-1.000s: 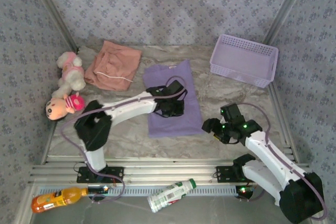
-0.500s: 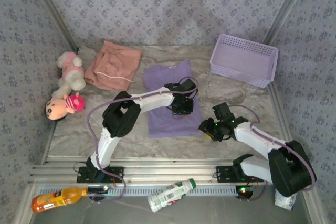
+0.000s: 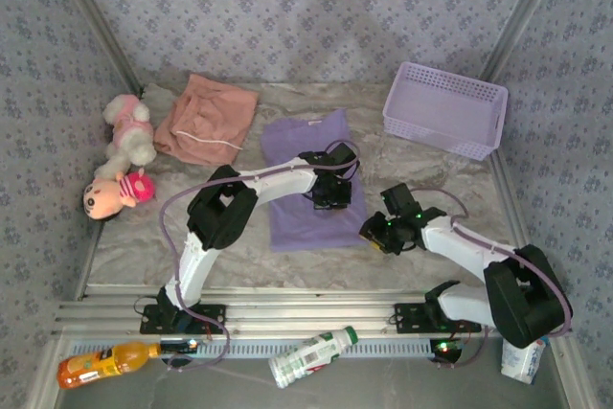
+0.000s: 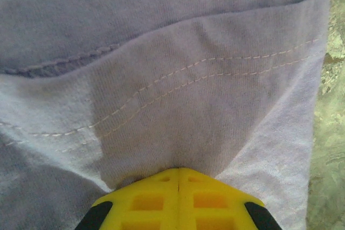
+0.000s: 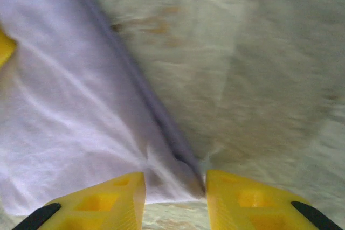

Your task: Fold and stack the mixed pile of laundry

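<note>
The left gripper (image 4: 178,171) has its yellow fingers pressed together with no gap. Lavender cloth puckers into the tips, so it looks pinched on a fold of the lavender shirt (image 3: 292,146) at a stitched hem. In the top view it sits at the centre of the frame, over the right half of the shirt. That placement suits lifting the layer for a fold, or pinning it while the other arm works.

The right gripper (image 5: 175,179) stands partly open, one finger at each side of the bottom of its wrist view. The shirt's corner and dark edge lie in the gap, not yet clamped. It has hold of nothing, and it seems lined up to take that lower right corner.

The shirt lies flat in the middle of the table (image 3: 431,179). The salmon-pink shorts (image 3: 206,120) lie spread at upper left, close beside it and apparently unfolded. The folding therefore looks barely begun.
</note>
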